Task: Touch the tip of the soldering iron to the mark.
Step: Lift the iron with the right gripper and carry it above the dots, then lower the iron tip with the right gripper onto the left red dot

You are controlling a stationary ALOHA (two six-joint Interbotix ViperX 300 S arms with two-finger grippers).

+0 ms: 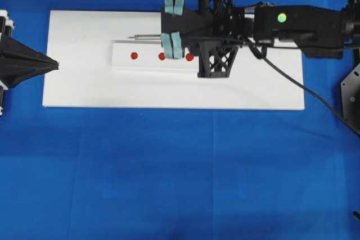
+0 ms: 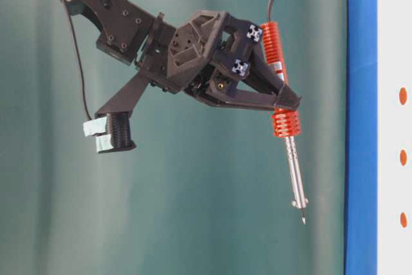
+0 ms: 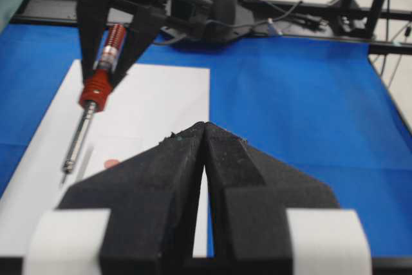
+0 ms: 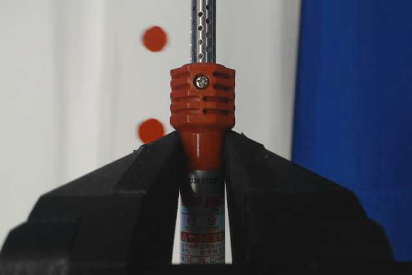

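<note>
A smooth blue cloth (image 1: 169, 184) covers the table, and on it lies a flat white rectangular board (image 1: 79, 82) with a raised white strip (image 1: 147, 63) bearing three round red dots in a row. The right gripper (image 4: 201, 152), matte black with angular printed struts, is clamped on the soldering iron (image 4: 202, 104) at its ribbed red-orange collar. Seen from overhead, the iron's long axis runs along the board beside the strip, its pointed tip facing the left arm; at table level the tip is clear of the board. The mark (image 1: 162, 56), the centre dot, lies just beside the gripper's taped camera housing. The left gripper (image 3: 205, 134), foam-faced, has its jaws pressed together, empty. A label under the collar reads "MADE IN CHINA".
</note>
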